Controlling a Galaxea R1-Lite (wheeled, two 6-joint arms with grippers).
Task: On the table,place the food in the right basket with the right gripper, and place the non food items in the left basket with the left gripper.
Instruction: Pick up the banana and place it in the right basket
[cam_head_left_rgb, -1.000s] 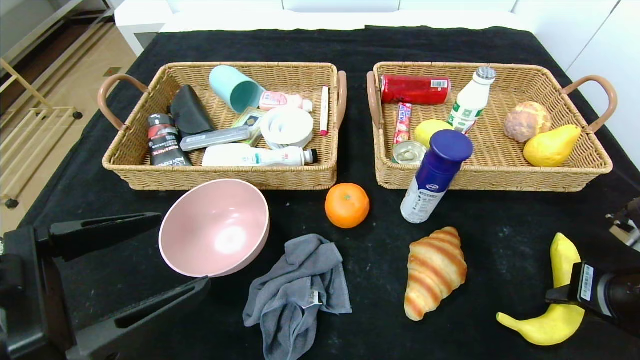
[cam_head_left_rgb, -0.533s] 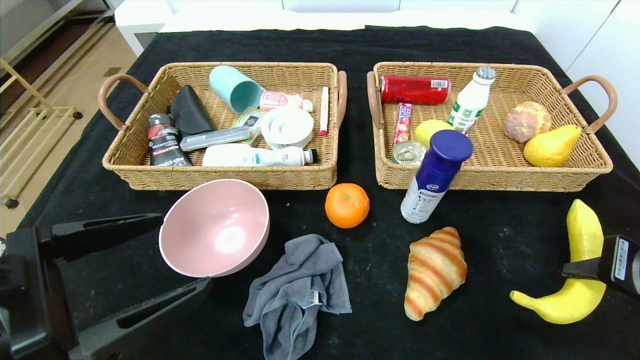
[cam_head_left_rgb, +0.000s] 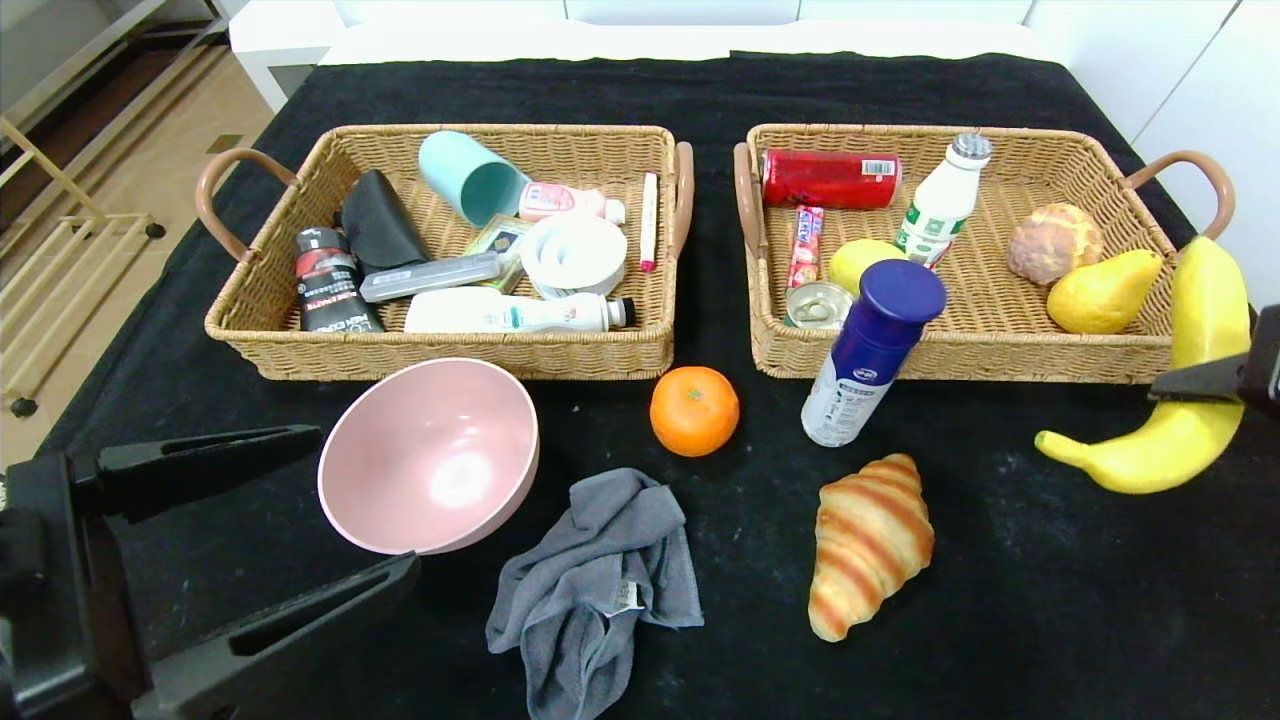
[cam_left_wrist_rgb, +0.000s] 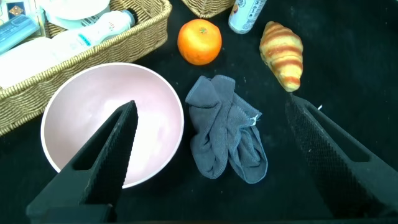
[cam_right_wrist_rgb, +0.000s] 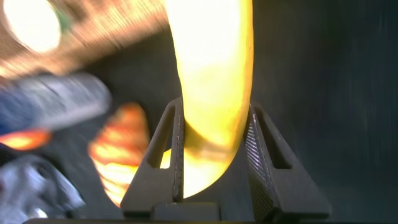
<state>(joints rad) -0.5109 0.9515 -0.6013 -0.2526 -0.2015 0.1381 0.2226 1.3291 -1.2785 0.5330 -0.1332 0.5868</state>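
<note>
Nearest us, our left gripper (cam_head_left_rgb: 330, 520) hangs wide open low over the bench (cam_head_left_rgb: 1000, 620), the pink bowl (cam_head_left_rgb: 430, 455) beside its fingers (cam_left_wrist_rgb: 106, 155). Beyond lie the grey cloth (cam_head_left_rgb: 595, 580), croissant (cam_head_left_rgb: 868, 540), orange (cam_head_left_rgb: 694, 410) and blue-capped bottle (cam_head_left_rgb: 868, 350). Our right gripper (cam_head_left_rgb: 1200, 380) clamps the banana (cam_head_left_rgb: 1190, 370), lifted at the right basket's (cam_head_left_rgb: 1000, 362) near corner. The left basket (cam_head_left_rgb: 450, 355) sits farther back.

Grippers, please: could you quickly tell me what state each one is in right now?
Left gripper: open, holding nothing, above the bowl and cloth.
Right gripper: shut on the banana, lifted by the right basket.
</note>
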